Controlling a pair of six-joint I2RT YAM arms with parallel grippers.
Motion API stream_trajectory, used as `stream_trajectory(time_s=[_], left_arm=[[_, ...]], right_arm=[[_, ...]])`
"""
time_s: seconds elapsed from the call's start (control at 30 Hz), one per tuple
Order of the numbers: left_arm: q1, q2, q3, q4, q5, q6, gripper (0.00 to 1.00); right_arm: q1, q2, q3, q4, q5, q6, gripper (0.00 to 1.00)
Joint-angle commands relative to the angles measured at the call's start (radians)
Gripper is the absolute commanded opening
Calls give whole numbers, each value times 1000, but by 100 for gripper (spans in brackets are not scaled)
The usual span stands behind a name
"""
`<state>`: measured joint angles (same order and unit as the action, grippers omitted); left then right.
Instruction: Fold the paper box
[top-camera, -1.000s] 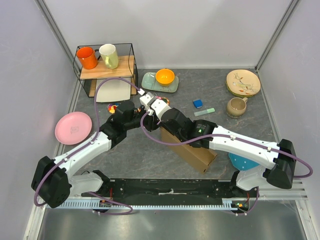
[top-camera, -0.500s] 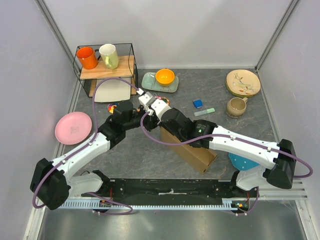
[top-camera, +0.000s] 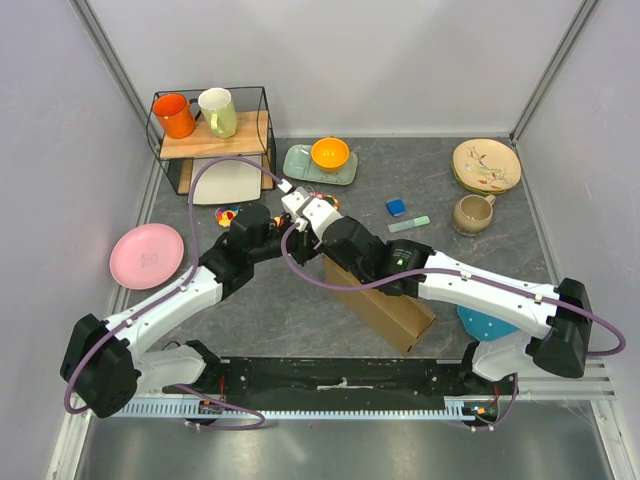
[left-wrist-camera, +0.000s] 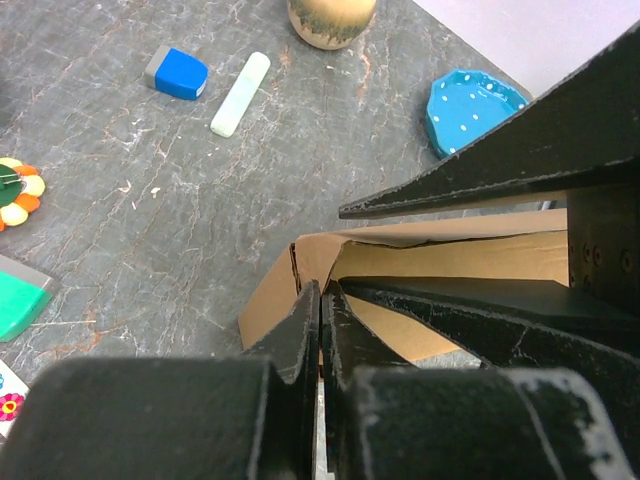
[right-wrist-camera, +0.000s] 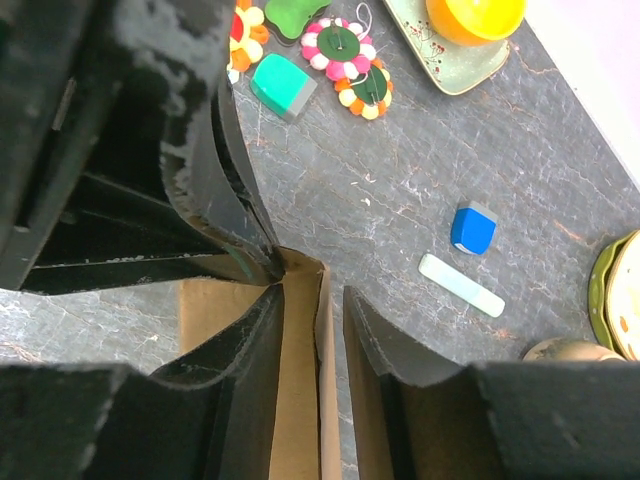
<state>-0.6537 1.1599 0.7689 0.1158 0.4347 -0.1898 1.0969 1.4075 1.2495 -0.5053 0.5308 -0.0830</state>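
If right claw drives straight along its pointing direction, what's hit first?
Probably the left claw, black tips shut at the corner of the brown corrugated cardboard box; depth unclear.

The brown paper box (top-camera: 388, 312) stands upright, partly folded.

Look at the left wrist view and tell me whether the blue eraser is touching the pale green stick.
No, the blue eraser lies apart from the pale green stick, with a visible gap between them.

The paper box (top-camera: 390, 315) is matt brown cardboard; the table (top-camera: 290, 310) looks like veined grey stone.
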Motion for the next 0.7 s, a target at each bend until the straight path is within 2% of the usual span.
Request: stream_trajectory(time_s=[0.0, 0.13, 0.27, 0.37, 0.43, 0.53, 0.67], left_arm=[[-30, 26, -31, -39, -33, 66, 2], [-40, 21, -37, -39, -45, 53, 4], [-40, -2, -30, -45, -39, 55, 10], [-40, -6, -28, -57, -24, 67, 8], [-40, -6, -33, -65, -16, 72, 4], [-40, -5, -52, -59, -11, 64, 2], [-41, -5, -77, -45, -5, 47, 2]], right_arm=[[-6, -12, 2, 30, -14, 12, 38], [-6, -13, -16, 36, -14, 15, 31], [-9, -21, -24, 37, -12, 15, 30], [-9, -22, -25, 39, -12, 19, 28], [-9, -24, -27, 37, -5, 20, 28], [-11, -33, -35, 37, 1, 32, 36], [-14, -41, -39, 36, 0, 48, 42]])
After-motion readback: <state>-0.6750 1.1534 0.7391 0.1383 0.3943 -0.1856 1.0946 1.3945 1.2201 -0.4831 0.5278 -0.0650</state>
